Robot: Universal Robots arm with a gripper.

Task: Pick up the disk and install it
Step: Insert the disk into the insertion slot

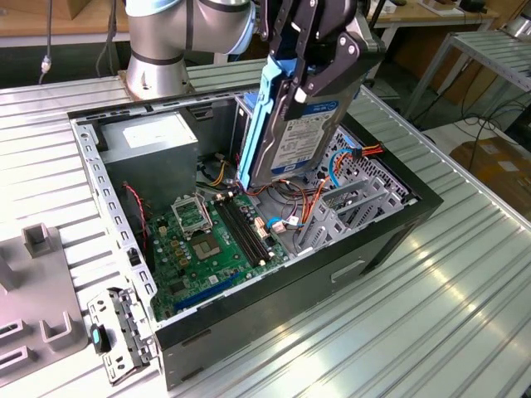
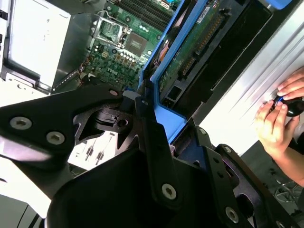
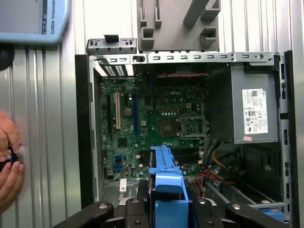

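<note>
Gripper [image 1: 292,73] tight on the disk [image 1: 300,137]

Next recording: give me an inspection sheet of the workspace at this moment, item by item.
Surface: ribbed metal table carrying an open computer case.
Job's things: disk in its blue carrier, held on edge and tilted over the case, not seated.
Clutter: grey fixture block at the exterior view's left; metal bracket at the case corner.
Grippers: gripper shut on the disk's upper end.
Cables: orange, red and blue leads inside the case beside the disk.
Surroundings: a person's hands at the table edge; cardboard box beyond the table.
</note>
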